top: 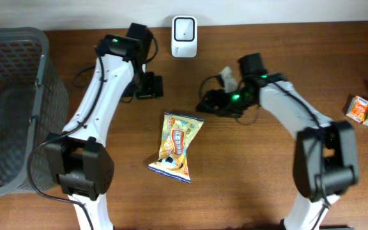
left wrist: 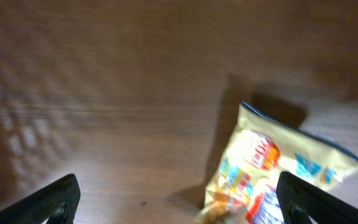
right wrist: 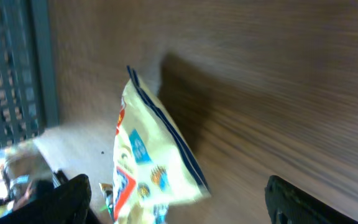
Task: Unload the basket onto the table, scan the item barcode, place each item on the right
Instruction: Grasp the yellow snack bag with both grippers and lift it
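Noting snack bag (top: 176, 147) lying flat on the worktop (top: 267, 191) at centre frame, gripped by neither hand. Finding left hand (top: 149, 86) and right hand (top: 211, 102) hovering upper left and upper right of it, both gaping wide, holding nothing. Judging pick-up and presentation to the white scanner (top: 184, 28), top centre, not yet done.

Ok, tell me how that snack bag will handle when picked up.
The snack bag looks puffed and crinkled, so probably light and floppy. Its glossy film may slip when squeezed. Lying flat, it shouldn't roll.
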Tool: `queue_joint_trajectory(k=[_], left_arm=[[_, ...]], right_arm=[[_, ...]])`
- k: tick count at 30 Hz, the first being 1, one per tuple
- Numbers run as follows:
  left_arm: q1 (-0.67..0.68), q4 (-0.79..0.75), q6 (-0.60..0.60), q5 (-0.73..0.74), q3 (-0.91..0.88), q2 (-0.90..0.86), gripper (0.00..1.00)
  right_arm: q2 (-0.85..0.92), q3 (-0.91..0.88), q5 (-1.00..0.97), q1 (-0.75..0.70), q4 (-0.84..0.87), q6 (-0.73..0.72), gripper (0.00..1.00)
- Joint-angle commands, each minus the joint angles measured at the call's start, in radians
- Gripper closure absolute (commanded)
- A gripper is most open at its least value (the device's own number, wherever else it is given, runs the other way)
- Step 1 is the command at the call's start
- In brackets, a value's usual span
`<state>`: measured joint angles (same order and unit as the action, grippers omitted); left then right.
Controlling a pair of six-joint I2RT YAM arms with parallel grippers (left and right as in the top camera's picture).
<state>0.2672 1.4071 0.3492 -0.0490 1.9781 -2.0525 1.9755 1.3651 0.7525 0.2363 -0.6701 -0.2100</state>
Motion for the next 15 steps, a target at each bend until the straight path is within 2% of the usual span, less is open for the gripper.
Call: queue_joint_trajectory(k=[1, 2, 3, 4, 5, 7, 9, 10, 11, 13, 15], left_arm=[[-0.058, 0.004, 0.033, -0.025, 0.001, -0.002, 0.01], [-0.069, 0.009, 0.032, -0.023, 0.001, -0.002, 0.01], [-0.072, 0.015, 0.032, -0.023, 0.001, -0.002, 0.01], [-0.072, 0.016, 0.032, -0.023, 0.001, -0.002, 0.01], [-0.069, 0.017, 0.032, -0.023, 0.001, -0.002, 0.01], [-0.069, 0.018, 0.032, -0.023, 0.001, -0.002, 0.01], [-0.069, 0.023, 0.032, -0.021, 0.001, -0.002, 0.01], [-0.067, 0.031, 0.032, -0.012, 0.0, -0.002, 0.04], [-0.065, 0.035, 0.026, 0.005, -0.006, -0.002, 0.1], [-0.054, 0.03, 0.016, 0.058, -0.047, -0.002, 0.31], [-0.039, 0.014, 0.016, 0.111, -0.097, -0.002, 0.45]], right_arm=[[0.058, 0.007, 0.0, 0.073, 0.021, -0.017, 0.13], [0.067, 0.007, -0.026, 0.09, 0.024, -0.035, 0.21], [0.075, 0.007, -0.042, 0.104, 0.024, -0.034, 0.23], [0.081, 0.007, -0.075, 0.113, 0.024, -0.034, 0.38], [0.081, 0.007, -0.12, 0.123, 0.024, -0.049, 0.6], [0.081, 0.008, -0.175, 0.118, 0.044, -0.13, 0.96], [0.072, 0.013, -0.222, 0.085, 0.054, -0.187, 0.96], [0.053, 0.015, -0.266, 0.052, 0.049, -0.219, 0.96], [0.027, 0.015, -0.322, 0.021, 0.034, -0.246, 0.96], [-0.053, 0.015, -0.47, -0.065, -0.046, -0.278, 0.96], [-0.111, 0.015, -0.56, -0.136, -0.128, -0.278, 0.96]])
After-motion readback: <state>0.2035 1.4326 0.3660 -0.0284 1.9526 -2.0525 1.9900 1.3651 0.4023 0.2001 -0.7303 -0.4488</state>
